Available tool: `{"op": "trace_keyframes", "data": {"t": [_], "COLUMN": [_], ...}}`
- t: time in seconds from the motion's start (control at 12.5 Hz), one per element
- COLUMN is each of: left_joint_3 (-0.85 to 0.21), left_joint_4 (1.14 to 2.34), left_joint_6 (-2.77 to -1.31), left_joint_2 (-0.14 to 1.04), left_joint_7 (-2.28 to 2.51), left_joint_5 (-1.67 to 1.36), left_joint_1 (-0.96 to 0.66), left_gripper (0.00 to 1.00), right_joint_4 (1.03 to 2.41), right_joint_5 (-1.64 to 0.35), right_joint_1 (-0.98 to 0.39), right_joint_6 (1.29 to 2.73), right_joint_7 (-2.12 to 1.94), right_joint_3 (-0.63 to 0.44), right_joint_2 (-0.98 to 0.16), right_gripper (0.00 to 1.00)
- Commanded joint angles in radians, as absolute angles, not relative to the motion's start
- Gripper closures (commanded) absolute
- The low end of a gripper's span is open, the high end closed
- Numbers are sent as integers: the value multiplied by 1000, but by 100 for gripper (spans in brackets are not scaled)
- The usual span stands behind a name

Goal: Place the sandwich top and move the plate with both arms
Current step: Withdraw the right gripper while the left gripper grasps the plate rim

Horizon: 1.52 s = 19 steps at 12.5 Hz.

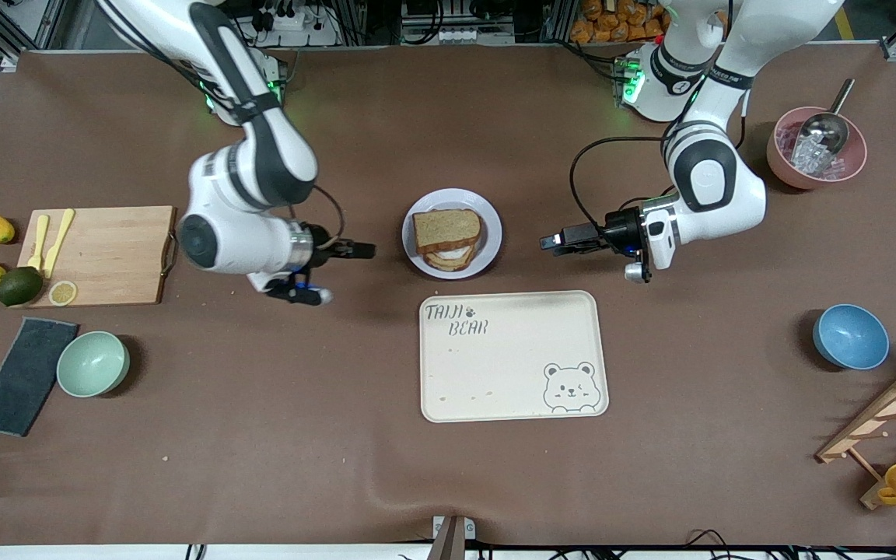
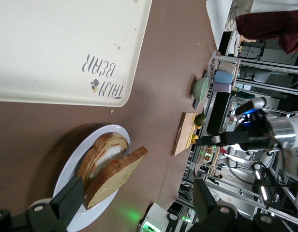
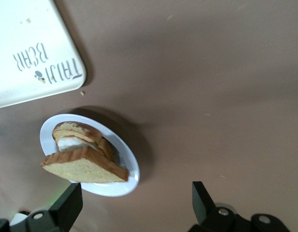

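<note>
The plate (image 1: pixel 492 233) sits mid-table, just farther from the front camera than the tray. On it lies a sandwich with the plain brown sandwich top (image 1: pixel 446 228) uppermost, over an egg-bearing slice. My right gripper (image 1: pixel 358 250) is open and empty beside the plate, toward the right arm's end. My left gripper (image 1: pixel 553 243) is open and empty beside the plate, toward the left arm's end. The left wrist view shows the plate (image 2: pixel 67 176) and top slice (image 2: pixel 115 176) just ahead of the open left gripper (image 2: pixel 139 191). The right wrist view shows the plate (image 3: pixel 131 166) and slice (image 3: pixel 83 166) ahead of the open right gripper (image 3: pixel 137 195).
A cream bear-printed tray (image 1: pixel 512 355) lies nearer the front camera than the plate. A cutting board (image 1: pixel 102 255), lemons, an avocado and a green bowl (image 1: pixel 92 363) are at the right arm's end. A blue bowl (image 1: pixel 850 336), pink bowl (image 1: pixel 816 148) and wooden rack (image 1: pixel 891 428) are at the left arm's end.
</note>
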State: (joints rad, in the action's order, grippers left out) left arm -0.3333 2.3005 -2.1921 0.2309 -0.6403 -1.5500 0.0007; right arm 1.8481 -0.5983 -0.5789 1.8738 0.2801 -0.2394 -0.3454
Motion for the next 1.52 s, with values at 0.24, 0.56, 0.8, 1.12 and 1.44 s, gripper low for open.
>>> {"op": "trace_keyframes", "data": {"t": [0.24, 0.56, 0.8, 1.12, 1.44], "left_joint_3": [-347, -350, -367, -368, -368], "left_joint_4": [2303, 2324, 2335, 2330, 2326], "left_joint_6": [-2203, -2201, -2201, -2201, -2201], "left_joint_2": [331, 345, 360, 470, 532], "left_joint_7": [-868, -922, -950, -1173, -1273], "left_joint_5": [-1623, -1647, -1700, -1862, -1904], "left_joint_1": [6, -3, -21, -64, -110], "left_gripper": [0, 0, 0, 0, 0], "right_joint_4": [1683, 1677, 1644, 1588, 1491], "right_joint_5": [-396, -321, -273, -261, -199], "right_joint_1": [-476, -315, -211, -112, -115], "right_joint_6": [1611, 1598, 1595, 1594, 1589], "right_joint_7": [208, -24, -190, -353, -359], "right_joint_3": [-353, -360, -362, -362, -359], "right_joint_2": [-351, -345, -345, -348, -348], "right_gripper": [0, 0, 0, 0, 0]}}
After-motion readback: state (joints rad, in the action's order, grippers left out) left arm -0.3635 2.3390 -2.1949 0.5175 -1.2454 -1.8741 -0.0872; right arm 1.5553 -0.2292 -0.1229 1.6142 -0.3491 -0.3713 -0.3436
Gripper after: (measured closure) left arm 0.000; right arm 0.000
